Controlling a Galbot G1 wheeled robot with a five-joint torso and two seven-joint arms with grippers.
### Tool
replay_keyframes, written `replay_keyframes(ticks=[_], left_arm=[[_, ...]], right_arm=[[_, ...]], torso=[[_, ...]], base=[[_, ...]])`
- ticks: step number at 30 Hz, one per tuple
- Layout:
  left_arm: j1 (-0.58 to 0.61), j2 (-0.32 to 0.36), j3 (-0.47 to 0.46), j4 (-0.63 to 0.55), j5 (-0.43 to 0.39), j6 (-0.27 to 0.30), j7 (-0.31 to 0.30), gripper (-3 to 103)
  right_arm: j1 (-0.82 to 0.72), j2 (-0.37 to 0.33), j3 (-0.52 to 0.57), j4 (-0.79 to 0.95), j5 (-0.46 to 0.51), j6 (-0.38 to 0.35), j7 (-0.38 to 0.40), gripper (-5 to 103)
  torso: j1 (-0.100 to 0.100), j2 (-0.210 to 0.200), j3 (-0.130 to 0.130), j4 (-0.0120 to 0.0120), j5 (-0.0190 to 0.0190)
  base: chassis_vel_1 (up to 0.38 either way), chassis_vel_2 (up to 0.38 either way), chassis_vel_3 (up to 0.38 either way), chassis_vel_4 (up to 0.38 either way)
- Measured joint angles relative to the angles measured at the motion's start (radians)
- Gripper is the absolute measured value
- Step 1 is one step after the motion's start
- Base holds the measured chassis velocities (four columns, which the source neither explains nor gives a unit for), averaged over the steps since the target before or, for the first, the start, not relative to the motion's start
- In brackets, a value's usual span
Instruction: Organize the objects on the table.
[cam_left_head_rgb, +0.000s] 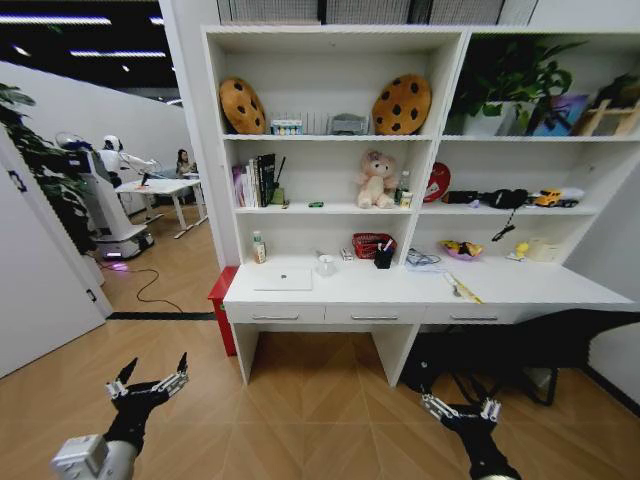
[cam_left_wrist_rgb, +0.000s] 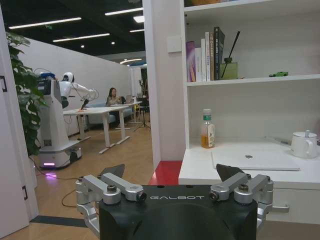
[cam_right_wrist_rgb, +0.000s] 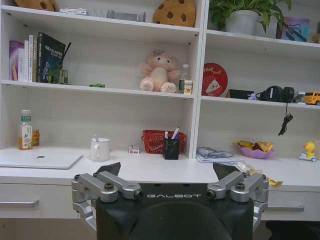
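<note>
The white table (cam_left_head_rgb: 520, 285) with its drawers stands ahead, some way off from both arms. On it lie a silver laptop (cam_left_head_rgb: 283, 279) (cam_left_wrist_rgb: 255, 160) (cam_right_wrist_rgb: 40, 159), a green-capped bottle (cam_left_head_rgb: 258, 247) (cam_left_wrist_rgb: 207, 129) (cam_right_wrist_rgb: 25, 131), a white mug (cam_left_head_rgb: 326, 265) (cam_right_wrist_rgb: 99, 149) and a black holder with pens (cam_left_head_rgb: 384, 256) (cam_right_wrist_rgb: 171, 146). A tiny green toy car (cam_left_head_rgb: 316, 204) (cam_left_wrist_rgb: 278, 74) (cam_right_wrist_rgb: 97, 85) sits on the shelf above. My left gripper (cam_left_head_rgb: 150, 380) (cam_left_wrist_rgb: 171, 172) and right gripper (cam_left_head_rgb: 462, 408) (cam_right_wrist_rgb: 167, 170) are held up in front of the table, above the height of its top, both open and holding nothing.
A red basket (cam_left_head_rgb: 372, 244), papers (cam_left_head_rgb: 424, 260) and a snack bowl (cam_left_head_rgb: 460, 249) share the desk top. A pink plush bear (cam_left_head_rgb: 377, 178) and cookie cushions (cam_left_head_rgb: 402, 104) sit on shelves. A red box (cam_left_head_rgb: 222, 297) stands by the desk's left end; dark gear (cam_left_head_rgb: 520, 370) lies under its right side. Another robot (cam_left_head_rgb: 100, 190) stands far left.
</note>
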Motion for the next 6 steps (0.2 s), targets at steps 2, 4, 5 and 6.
replay_keyframes(ticks=[2,4,5,6], left_arm=[[0.0,0.0,0.0,0.0,0.0,0.0,0.0,100],[0.0,0.0,0.0,0.0,0.0,0.0,0.0,100],[0.0,0.0,0.0,0.0,0.0,0.0,0.0,100],[0.0,0.0,0.0,0.0,0.0,0.0,0.0,100]], right_arm=[[0.0,0.0,0.0,0.0,0.0,0.0,0.0,100],[0.0,0.0,0.0,0.0,0.0,0.0,0.0,100],[0.0,0.0,0.0,0.0,0.0,0.0,0.0,100],[0.0,0.0,0.0,0.0,0.0,0.0,0.0,100]], torso=[[0.0,0.0,0.0,0.0,0.0],[0.0,0.0,0.0,0.0,0.0],[0.0,0.0,0.0,0.0,0.0],[0.0,0.0,0.0,0.0,0.0]], base=[[0.0,0.0,0.0,0.0],[0.0,0.0,0.0,0.0],[0.0,0.0,0.0,0.0],[0.0,0.0,0.0,0.0]])
